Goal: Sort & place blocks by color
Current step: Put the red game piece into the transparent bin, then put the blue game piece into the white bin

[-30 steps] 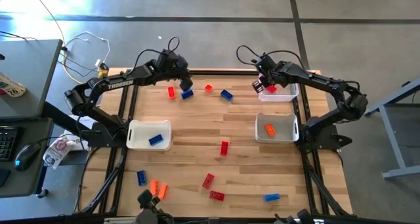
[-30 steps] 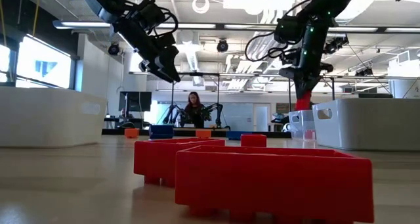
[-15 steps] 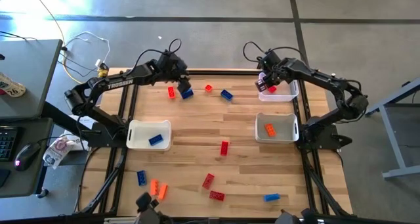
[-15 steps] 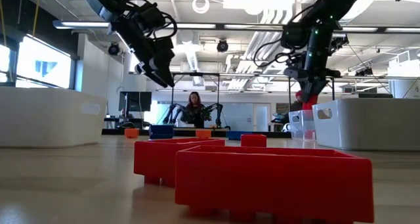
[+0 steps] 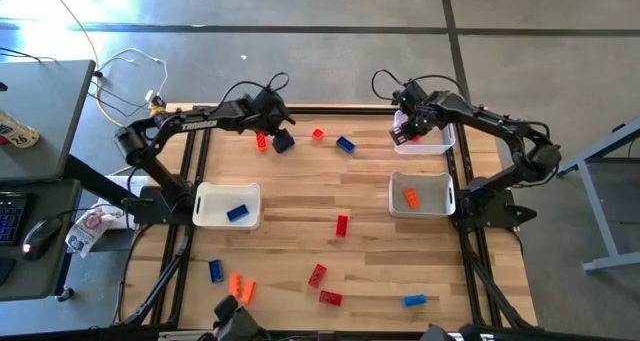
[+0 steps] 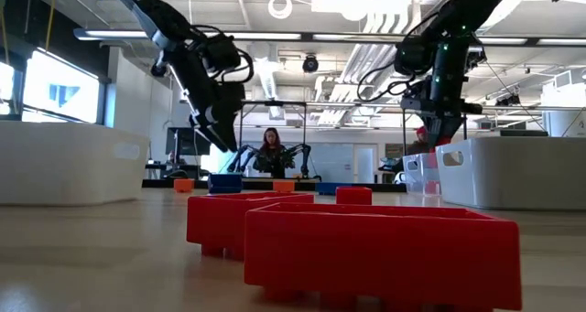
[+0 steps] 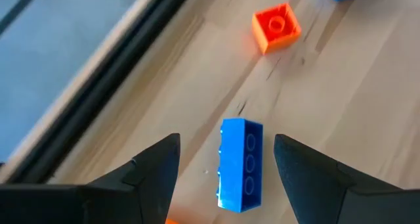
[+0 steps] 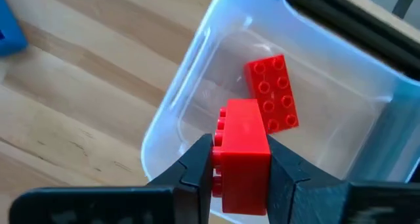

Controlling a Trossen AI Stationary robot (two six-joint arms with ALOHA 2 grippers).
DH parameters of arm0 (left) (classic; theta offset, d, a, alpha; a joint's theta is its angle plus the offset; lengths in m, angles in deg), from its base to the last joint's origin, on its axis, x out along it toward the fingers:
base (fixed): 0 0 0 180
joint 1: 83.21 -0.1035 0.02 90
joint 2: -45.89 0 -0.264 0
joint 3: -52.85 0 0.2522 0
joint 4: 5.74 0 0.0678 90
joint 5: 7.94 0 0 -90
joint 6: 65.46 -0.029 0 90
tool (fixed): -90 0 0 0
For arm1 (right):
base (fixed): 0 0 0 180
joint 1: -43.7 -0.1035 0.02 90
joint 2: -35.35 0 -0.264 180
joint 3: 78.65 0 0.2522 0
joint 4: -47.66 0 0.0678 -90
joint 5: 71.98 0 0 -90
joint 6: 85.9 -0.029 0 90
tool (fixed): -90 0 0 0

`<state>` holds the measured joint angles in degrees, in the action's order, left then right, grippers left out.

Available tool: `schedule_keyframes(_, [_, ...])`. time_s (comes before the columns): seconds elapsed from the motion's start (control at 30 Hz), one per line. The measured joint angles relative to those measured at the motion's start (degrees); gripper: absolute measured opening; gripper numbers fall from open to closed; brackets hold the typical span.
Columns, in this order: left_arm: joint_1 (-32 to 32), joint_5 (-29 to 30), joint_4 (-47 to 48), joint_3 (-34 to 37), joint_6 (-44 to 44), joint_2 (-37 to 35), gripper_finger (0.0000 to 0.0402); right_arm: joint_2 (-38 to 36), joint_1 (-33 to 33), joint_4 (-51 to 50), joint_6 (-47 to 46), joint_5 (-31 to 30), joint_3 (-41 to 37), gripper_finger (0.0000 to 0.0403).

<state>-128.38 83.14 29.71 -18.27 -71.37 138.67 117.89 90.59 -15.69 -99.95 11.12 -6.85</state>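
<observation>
**Sorting barely begun: three bricks binned, most on the counter**

Take the clear bin (image 5: 425, 141) at the far right of the counter (image 5: 330, 196) as the landmark. The right gripper (image 8: 239, 159) hangs just over its open top, clamped on a red brick (image 8: 241, 152); one red brick (image 8: 272, 102) already lies inside it. The white bin (image 5: 421, 196) just in front of it holds one orange brick (image 5: 411, 197). Well across the counter to the left of it, another white bin (image 5: 227, 205) holds one blue brick (image 5: 237, 213).

So three bricks look sorted and a fourth is about to join them.

The rest lie loose. The left gripper (image 7: 226, 161), far to the left of the clear bin along the counter's back edge, hovers with its jaws spread wide on either side of a blue brick (image 7: 240, 163), not yet touching it. Close by are a small orange brick (image 7: 276, 27) and another blue brick (image 5: 345, 144). Nearer the front edge, well away from the clear bin, sit several more red, orange and blue ones. By my count, most of the job remains.
</observation>
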Motion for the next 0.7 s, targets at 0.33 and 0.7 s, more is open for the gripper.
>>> schedule_keyframes(0.33, [0.6,-2.2,0.1,0.0,0.9,3.7,0.0232,0.0,0.0,-0.4,5.7,0.7,-0.1,0.0127])
schedule_keyframes(0.7, [0.5,-0.3,-1.1,0.0,1.2,6.6,0.0232,0.0,-0.2,-0.3,6.6,0.9,-0.2,0.0180])
